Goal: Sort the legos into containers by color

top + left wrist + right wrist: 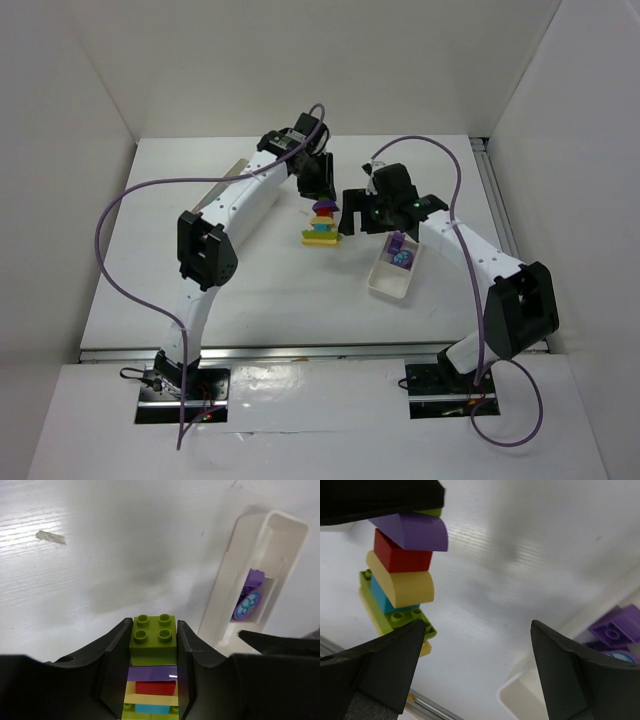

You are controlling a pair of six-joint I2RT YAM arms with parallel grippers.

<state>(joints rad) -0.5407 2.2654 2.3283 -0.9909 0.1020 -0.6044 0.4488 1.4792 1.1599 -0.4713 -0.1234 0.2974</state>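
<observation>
My left tool (154, 636) grips the lime green top of a stack of purple, red, yellow and cyan plastic studded bricks (322, 225). My right tool (477, 630) stands wide at its 3 o'clock. The shallow white plastic tray (386, 290) holding purple bricks (401, 253) lies at 4 o'clock.

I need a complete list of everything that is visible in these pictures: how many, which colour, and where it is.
lego stack: one; from the top lime green, purple, red, pale yellow, cyan-blue, lime green, yellow; middle of the table.
trays: two; one white, right of the stack, below the right arm; one long and pale, below the left arm.
purple pieces: at least two, a brick and a round one with a pale flower; inside the right tray.
tape scrap: one; greyish; on the table, away from the stack.
table: one; white.
cables: two; purple; one along each arm.
left gripper: black; shut on the top of the lego stack.
right gripper: black; open, empty, between stack and right tray.
</observation>
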